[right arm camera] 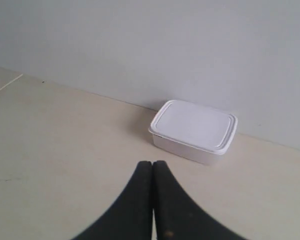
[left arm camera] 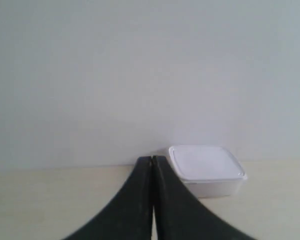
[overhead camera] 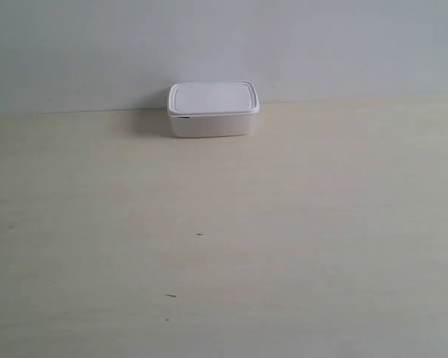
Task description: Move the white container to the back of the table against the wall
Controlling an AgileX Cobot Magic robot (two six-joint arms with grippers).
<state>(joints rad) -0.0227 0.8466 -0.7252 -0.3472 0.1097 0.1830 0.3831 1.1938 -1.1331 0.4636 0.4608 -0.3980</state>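
exterior view, white container [overhead camera: 213, 110] on table [overhead camera: 224, 224] at wall [overhead camera: 224, 45], left claw [left arm camera: 152, 159] and right claw [right arm camera: 152, 164] pinched closed

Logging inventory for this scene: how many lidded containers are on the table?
1. The white container sits at the back of the table, close to the wall. No view shows anything that could hide another.

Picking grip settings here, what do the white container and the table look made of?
The white container: likely plastic, smooth with a soft sheen, going by its rounded molded corners and thin rimmed lid. The table: matte, pale wood-grain top; solid wood or laminate, I cannot tell.
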